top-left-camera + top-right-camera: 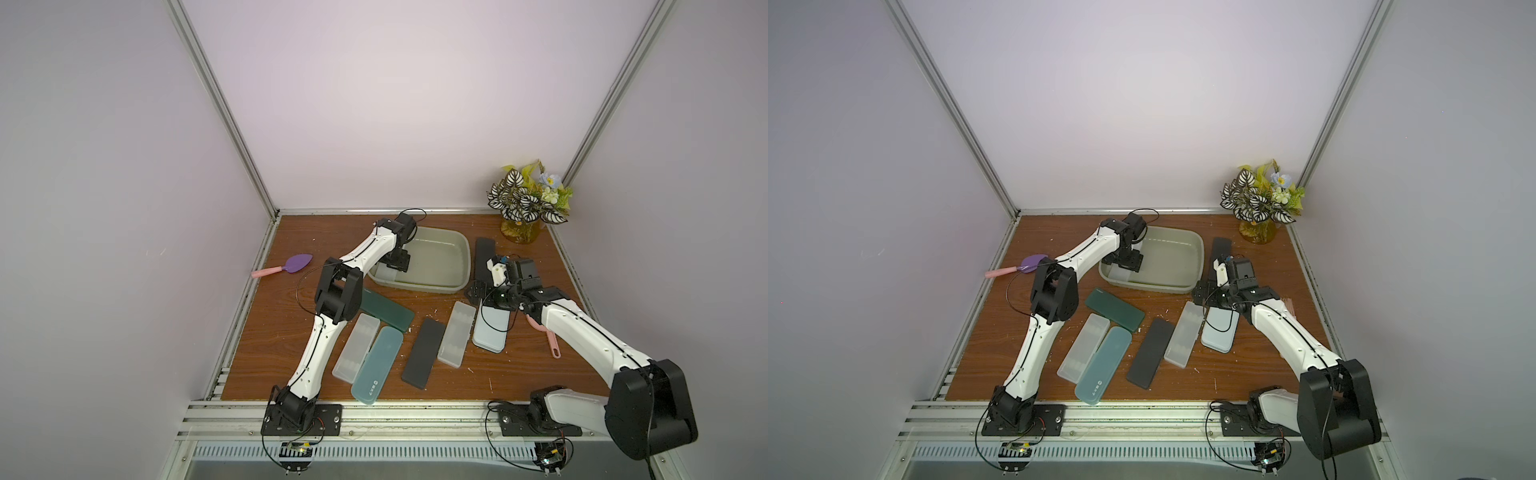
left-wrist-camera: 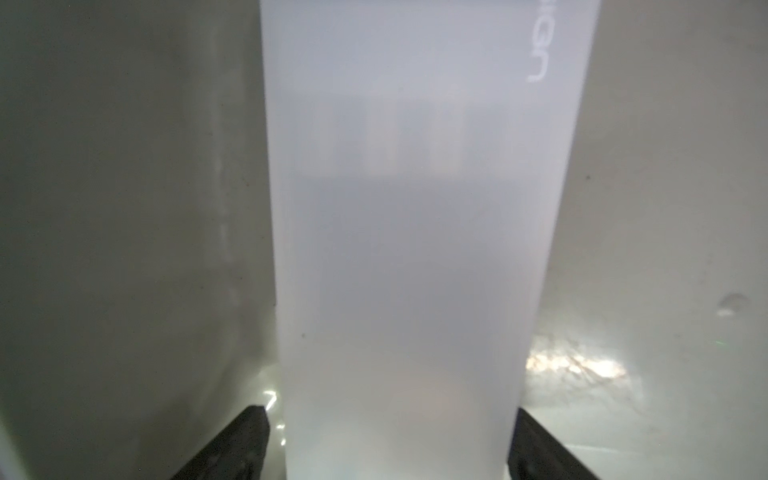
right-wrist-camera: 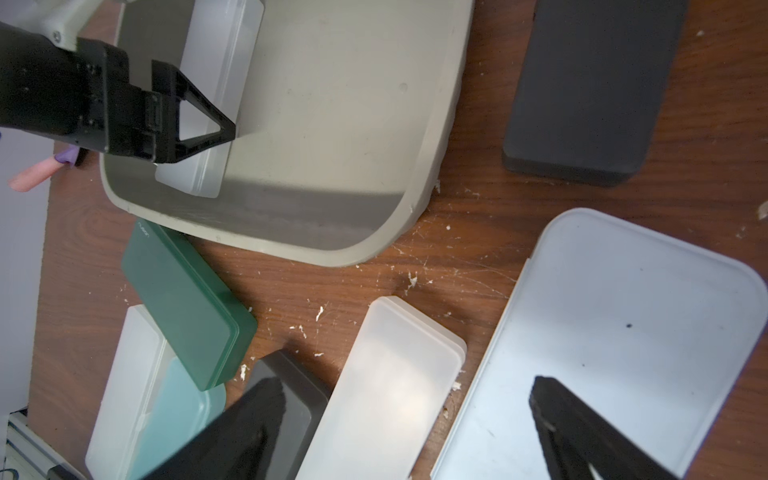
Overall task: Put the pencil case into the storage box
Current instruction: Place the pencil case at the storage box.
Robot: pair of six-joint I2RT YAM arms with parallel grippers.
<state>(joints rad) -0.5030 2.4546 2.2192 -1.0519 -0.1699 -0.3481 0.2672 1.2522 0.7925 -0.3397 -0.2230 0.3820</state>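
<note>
Wood table [image 1: 266,340]: storage box [image 1: 436,257] holds one frosted pencil case [image 2: 407,249].

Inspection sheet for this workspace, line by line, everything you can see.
Surface: wooden table, scratched, white crumbs.
Job's things: storage box holds one frosted case; outside lie dark green case, teal case, pale blue case, loose frosted cases, black cases.
Clutter: purple spatula, pink handle under the right arm, potted plant.
Grippers: left gripper straddles the boxed case, grip unclear; right gripper open, empty, above the loose cases.
Cables: black cable loops off the left arm.
Surroundings: lilac walls, aluminium frame.
</note>
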